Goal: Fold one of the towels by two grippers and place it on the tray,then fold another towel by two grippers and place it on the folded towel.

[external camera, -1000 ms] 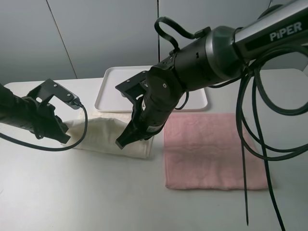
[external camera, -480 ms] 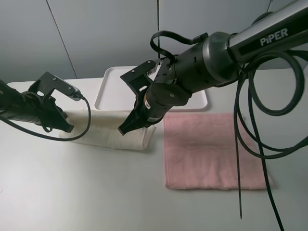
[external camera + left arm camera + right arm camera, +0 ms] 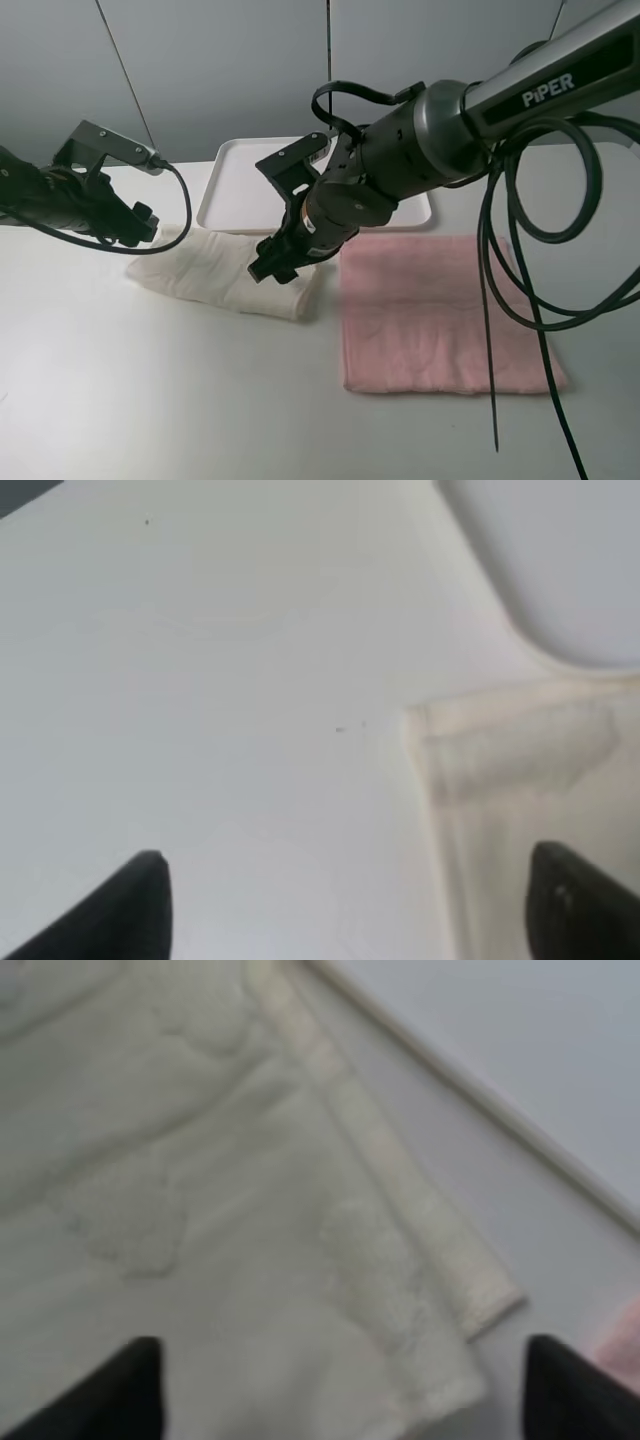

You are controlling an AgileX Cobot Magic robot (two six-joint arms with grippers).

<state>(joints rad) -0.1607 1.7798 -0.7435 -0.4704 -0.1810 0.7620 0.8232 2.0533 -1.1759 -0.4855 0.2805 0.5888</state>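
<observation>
The white tray is shown at the back of the desk. The folded cream towel is laid on the desk just before the tray's rim, with the pink towel flat beside it. The left pincer and right pincer are held spread at the cream towel's two ends.

Left gripper, right gripper now off cream towel
</observation>
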